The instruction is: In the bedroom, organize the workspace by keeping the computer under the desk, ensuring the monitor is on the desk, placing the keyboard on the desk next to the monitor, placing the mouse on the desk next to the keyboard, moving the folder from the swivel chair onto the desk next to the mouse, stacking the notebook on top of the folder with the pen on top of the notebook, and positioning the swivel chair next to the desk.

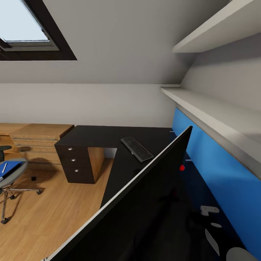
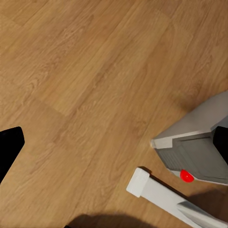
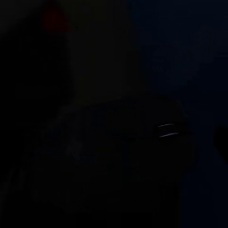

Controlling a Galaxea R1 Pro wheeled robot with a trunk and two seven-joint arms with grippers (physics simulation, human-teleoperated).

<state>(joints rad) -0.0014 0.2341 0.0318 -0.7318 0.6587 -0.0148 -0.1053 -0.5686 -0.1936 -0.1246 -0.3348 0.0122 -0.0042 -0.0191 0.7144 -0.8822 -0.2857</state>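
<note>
Pincer states cannot be told, head view keyboard (image 1: 137, 149), left wrist computer (image 2: 199, 152).

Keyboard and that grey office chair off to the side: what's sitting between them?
In the head view, the desk's black drawer unit and a stretch of bare wooden floor lie between the keyboard and the swivel chair.

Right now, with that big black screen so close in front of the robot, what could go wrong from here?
1. The wide black monitor stands tilted across the long black-topped desk; it may be mid-carry, so a slip could drop it.
2. It points toward the flat dark-keyed keyboard; sliding it forward could push the keyboard.
3. The right wrist view is nearly black, so that arm's grasp cannot be checked.
4. The bright blue folder sits on the grey swivel chair, which could roll.
</note>
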